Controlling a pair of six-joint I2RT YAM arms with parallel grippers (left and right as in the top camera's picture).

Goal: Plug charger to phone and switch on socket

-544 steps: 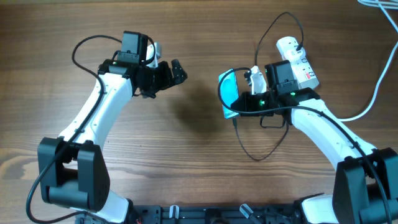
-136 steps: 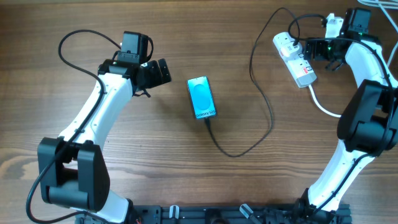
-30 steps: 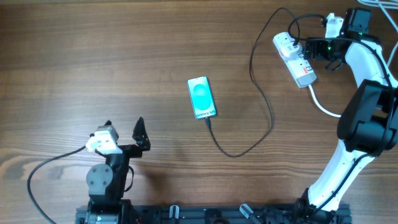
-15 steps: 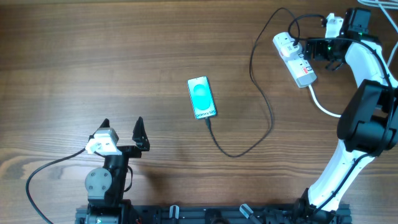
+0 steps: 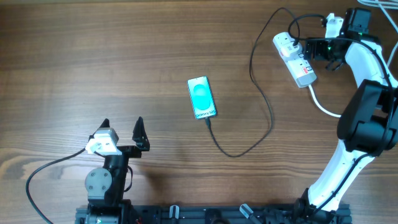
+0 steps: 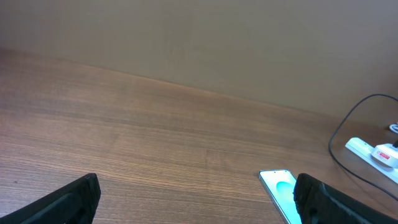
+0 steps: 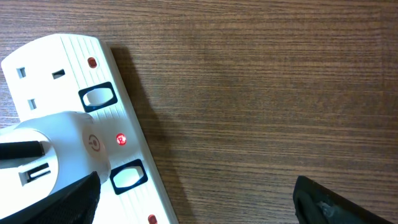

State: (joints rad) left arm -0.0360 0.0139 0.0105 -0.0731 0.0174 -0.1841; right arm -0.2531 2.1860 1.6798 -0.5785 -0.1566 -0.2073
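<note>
Lit phone is laid flat mid-surface. The charger is run from its near end to the socket, well to the phone's right, where a red lamp is lit.

Right end effector, far right of the phone, and left end effector, near-left of it, are spread wide with nothing held.

Risk judged: cable snagged on withdrawal, plug tugged loose.

Surface is brown wood-grain; plain beige wall is seen beyond.

Left wrist view's edge crops the phone.

Overhead looks straight down; left wrist skims low, cyan-screened phone beyond my fingers; right wrist sits close above the white power strip.
</note>
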